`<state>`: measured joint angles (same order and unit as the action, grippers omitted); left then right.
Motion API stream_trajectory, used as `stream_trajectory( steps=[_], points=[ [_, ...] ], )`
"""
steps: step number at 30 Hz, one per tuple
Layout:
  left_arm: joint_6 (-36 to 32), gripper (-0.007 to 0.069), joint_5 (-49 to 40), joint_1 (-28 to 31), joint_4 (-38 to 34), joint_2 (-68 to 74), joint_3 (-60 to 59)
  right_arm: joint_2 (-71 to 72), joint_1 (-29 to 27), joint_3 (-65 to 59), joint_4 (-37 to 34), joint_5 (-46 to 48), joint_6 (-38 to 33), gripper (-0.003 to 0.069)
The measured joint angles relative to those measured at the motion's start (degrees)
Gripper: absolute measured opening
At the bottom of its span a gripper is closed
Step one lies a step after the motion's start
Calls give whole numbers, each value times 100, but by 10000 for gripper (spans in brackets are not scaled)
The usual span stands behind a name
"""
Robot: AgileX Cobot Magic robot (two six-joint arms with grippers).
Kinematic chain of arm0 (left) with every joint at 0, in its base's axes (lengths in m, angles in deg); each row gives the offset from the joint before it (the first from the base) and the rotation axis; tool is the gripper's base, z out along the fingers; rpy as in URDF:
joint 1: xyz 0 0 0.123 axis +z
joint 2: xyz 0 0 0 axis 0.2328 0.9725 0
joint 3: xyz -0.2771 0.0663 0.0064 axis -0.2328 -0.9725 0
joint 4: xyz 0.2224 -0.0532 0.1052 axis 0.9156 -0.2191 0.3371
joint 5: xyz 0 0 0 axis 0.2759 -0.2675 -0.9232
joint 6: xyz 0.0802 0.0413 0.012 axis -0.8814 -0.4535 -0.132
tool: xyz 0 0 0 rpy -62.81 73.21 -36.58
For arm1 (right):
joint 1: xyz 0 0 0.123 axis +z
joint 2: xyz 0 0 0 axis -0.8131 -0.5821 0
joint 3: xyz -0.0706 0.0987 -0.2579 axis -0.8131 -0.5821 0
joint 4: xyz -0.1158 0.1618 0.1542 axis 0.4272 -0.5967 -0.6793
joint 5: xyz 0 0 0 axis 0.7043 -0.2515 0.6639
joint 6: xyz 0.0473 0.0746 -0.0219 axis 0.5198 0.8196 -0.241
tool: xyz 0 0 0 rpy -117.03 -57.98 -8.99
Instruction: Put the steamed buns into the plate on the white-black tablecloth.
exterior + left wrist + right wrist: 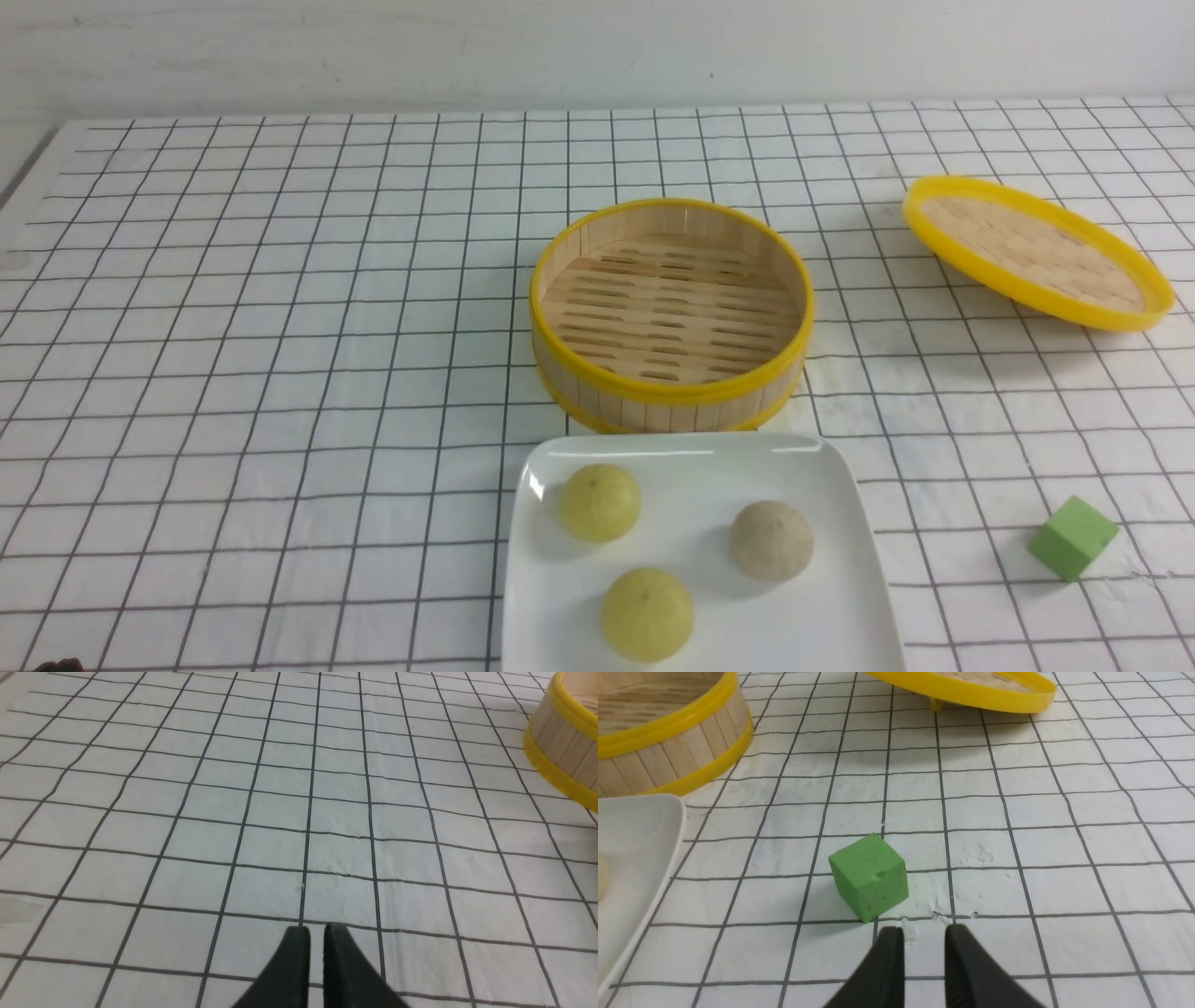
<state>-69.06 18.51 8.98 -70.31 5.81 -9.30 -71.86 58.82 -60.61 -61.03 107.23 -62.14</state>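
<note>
Leave buns (647,616) on plate (794,635); park left gripper (317,933) and right gripper (924,935), both narrowly parted, empty; skip block (1074,539) at plate's three o'clock.

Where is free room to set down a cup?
Free: the cloth left of the steamer and plate; also between plate and cube. Crowded: where steamer and plate nearly meet.
</note>
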Motion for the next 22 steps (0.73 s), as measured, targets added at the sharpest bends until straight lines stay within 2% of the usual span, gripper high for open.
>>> stream_trajectory(
  steps=[22],
  points=[
    [11, 83, 0, 0, 0, 0, 0, 0, 0, 0, 0, 0, 0, 171]
  ],
)
